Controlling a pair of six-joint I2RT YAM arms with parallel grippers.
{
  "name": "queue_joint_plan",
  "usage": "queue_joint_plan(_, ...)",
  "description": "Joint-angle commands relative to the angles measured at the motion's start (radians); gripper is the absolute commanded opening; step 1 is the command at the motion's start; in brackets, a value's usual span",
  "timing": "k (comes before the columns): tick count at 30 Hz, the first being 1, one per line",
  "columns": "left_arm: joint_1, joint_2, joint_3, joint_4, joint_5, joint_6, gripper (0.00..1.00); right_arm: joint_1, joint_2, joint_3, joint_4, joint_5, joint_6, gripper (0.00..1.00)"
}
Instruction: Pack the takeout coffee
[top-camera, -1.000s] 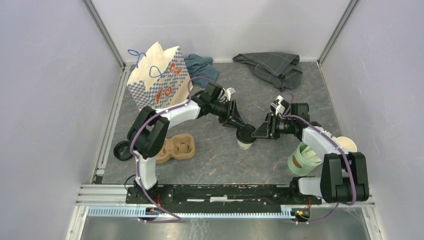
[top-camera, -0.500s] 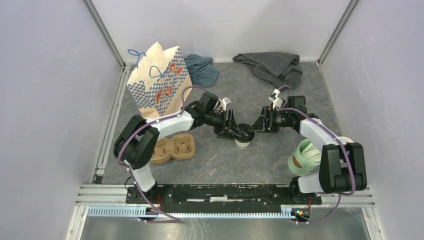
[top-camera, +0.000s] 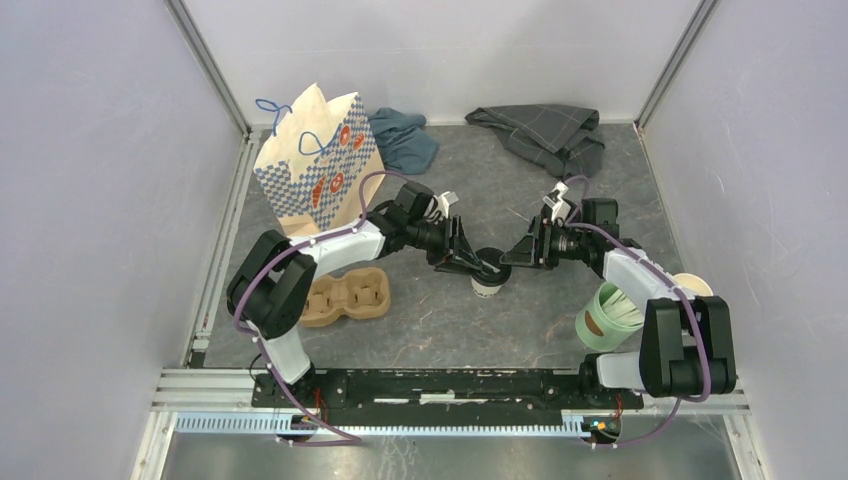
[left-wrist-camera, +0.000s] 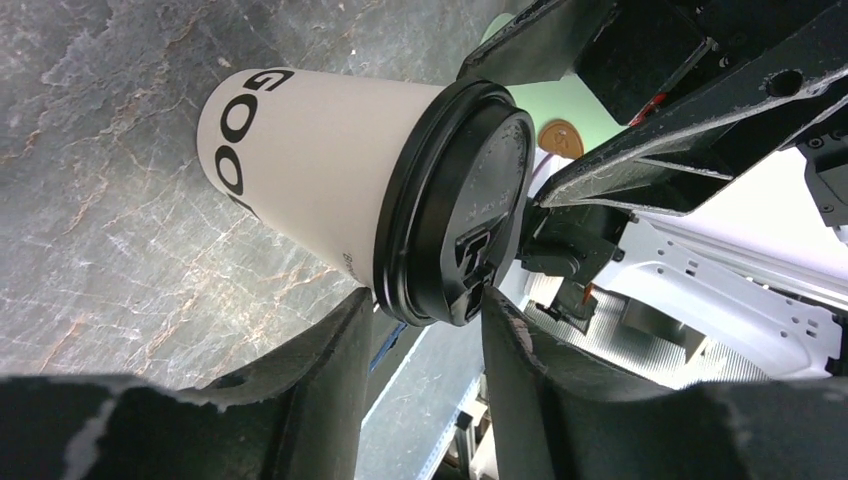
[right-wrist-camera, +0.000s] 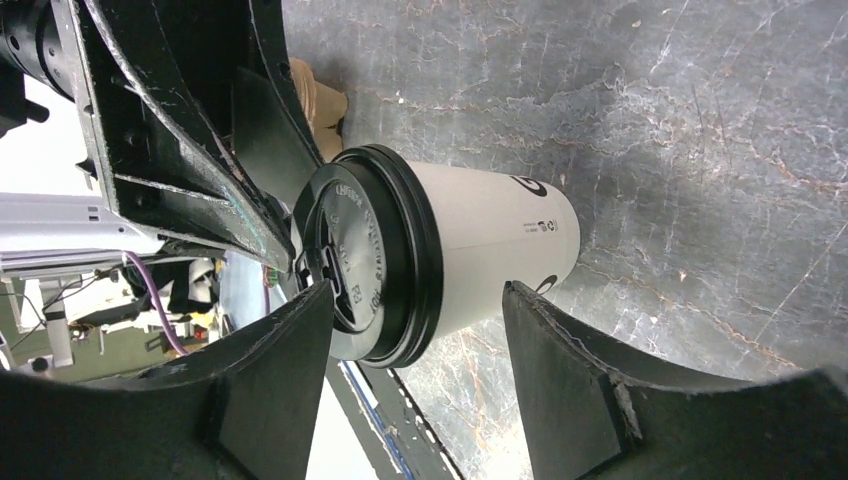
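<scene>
The takeout coffee (top-camera: 487, 287), a white paper cup (left-wrist-camera: 310, 165) with a black lid (right-wrist-camera: 365, 265), stands upright on the grey table between the two arms. From the left, my left gripper (top-camera: 479, 262) reaches the cup top. Its jaws pinch the lid's edge (left-wrist-camera: 428, 305), one finger (left-wrist-camera: 330, 365) under the rim and the other on the lid's top. My right gripper (top-camera: 512, 258) comes in from the right and is open (right-wrist-camera: 418, 300). One of its fingers (right-wrist-camera: 285, 345) lies by the lid's top. The other finger (right-wrist-camera: 560, 350) stands apart from the cup's wall.
A patterned paper bag (top-camera: 318, 165) stands at the back left, and a tan cup carrier (top-camera: 348, 296) lies by the left arm. A mint-green cup (top-camera: 605, 318) and a lidless white cup (top-camera: 692, 288) sit by the right arm. A loose black lid (top-camera: 243, 300) lies far left. Cloths (top-camera: 545, 132) lie at the back.
The left gripper has shifted slightly toward the front, and the right one slightly toward the back. The right jaws have widened away from the cup's wall. The left arm's elbow has swung left.
</scene>
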Motion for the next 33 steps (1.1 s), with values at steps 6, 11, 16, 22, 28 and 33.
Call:
queue_joint_plan(6,0.005,0.001,-0.108,-0.022,-0.073,0.016,0.41,-0.017,0.054,-0.153,0.189,0.004,0.035,0.60)
queue_joint_plan(11,0.024,0.017,-0.133,-0.077,-0.109,0.079,0.39,-0.034,0.074,-0.159,0.170,0.023,0.011,0.58)
queue_joint_plan(16,0.027,-0.020,-0.034,-0.102,-0.062,0.070,0.50,-0.031,0.029,-0.064,0.092,0.008,0.012,0.65)
queue_joint_plan(22,0.027,-0.048,0.064,-0.049,0.019,-0.011,0.72,0.015,-0.044,-0.048,0.068,-0.018,0.045,0.81)
queue_joint_plan(28,0.009,-0.042,-0.006,-0.022,0.037,-0.029,0.71,0.034,-0.081,-0.107,0.142,-0.045,0.113,0.82)
queue_joint_plan(33,0.002,-0.015,-0.046,-0.021,0.006,-0.013,0.58,0.045,-0.087,-0.157,0.147,-0.044,0.094,0.78)
